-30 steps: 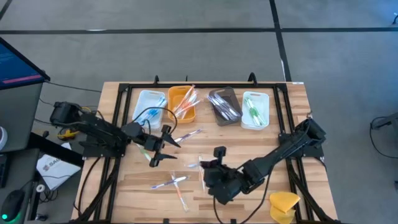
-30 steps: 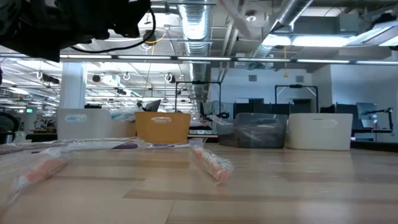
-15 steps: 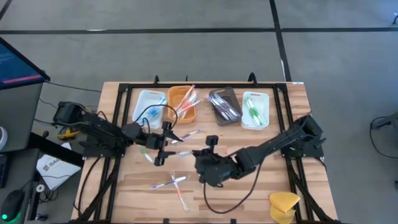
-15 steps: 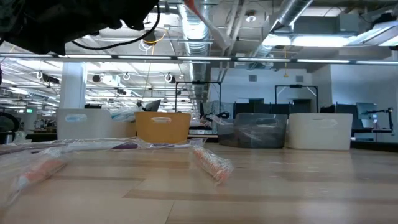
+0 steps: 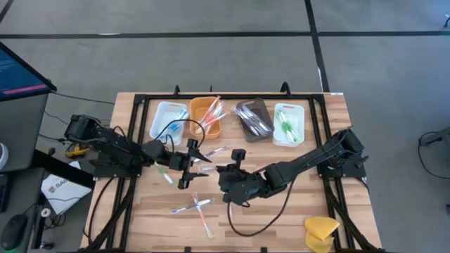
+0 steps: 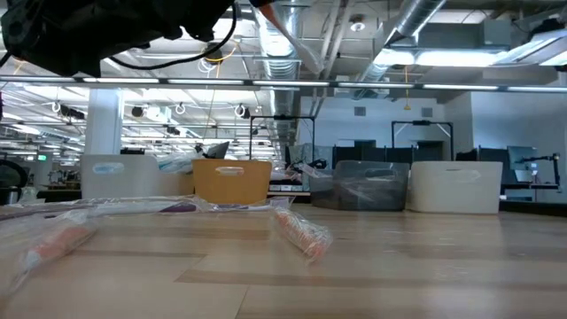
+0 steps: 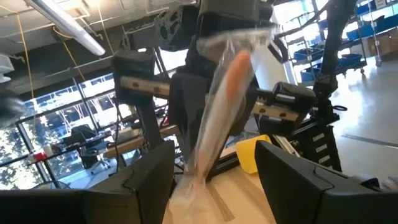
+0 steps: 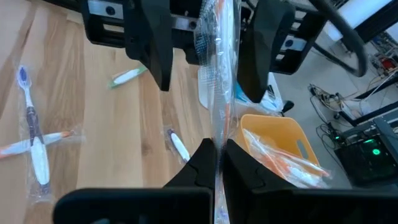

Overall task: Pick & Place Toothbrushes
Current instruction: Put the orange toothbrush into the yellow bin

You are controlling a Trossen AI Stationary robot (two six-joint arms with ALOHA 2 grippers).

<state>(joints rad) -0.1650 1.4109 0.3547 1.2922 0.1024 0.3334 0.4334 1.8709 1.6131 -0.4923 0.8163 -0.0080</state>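
One toothbrush (image 7: 225, 102) with an orange handle, in a clear wrapper, hangs in the air between my two grippers. My right gripper (image 8: 219, 154) is shut on it and reaches in from the table's right (image 5: 229, 180). My left gripper (image 5: 188, 163) faces it, open. Its two fingers (image 8: 149, 43) stand on either side of the toothbrush's free end without touching it. More wrapped toothbrushes lie loose on the wood (image 5: 191, 206), (image 5: 205, 225), (image 5: 166, 173), (image 5: 214, 151). My right gripper pinches one end of the toothbrush's clear wrapper (image 8: 218, 140) between its two fingers. The fingers come from the table's right, slanting a little downward, and lie along the toothbrush. It sticks out past them toward my left gripper, lifted clear of the table.
Along the far edge stand a white tray (image 5: 169, 119), an orange tray (image 5: 204, 118), a dark tray (image 5: 253, 119) and a white tray with green brushes (image 5: 288, 124). A yellow sponge-like lump (image 5: 321, 229) lies at the near right corner. Black frame rails border the table.
My right gripper, still shut on the toothbrush, has swung from around the middle of the table toward the far left, up to my left gripper. My left gripper has edged toward the right to meet it. The toothbrush's free end now stands between the left gripper's open fingers.
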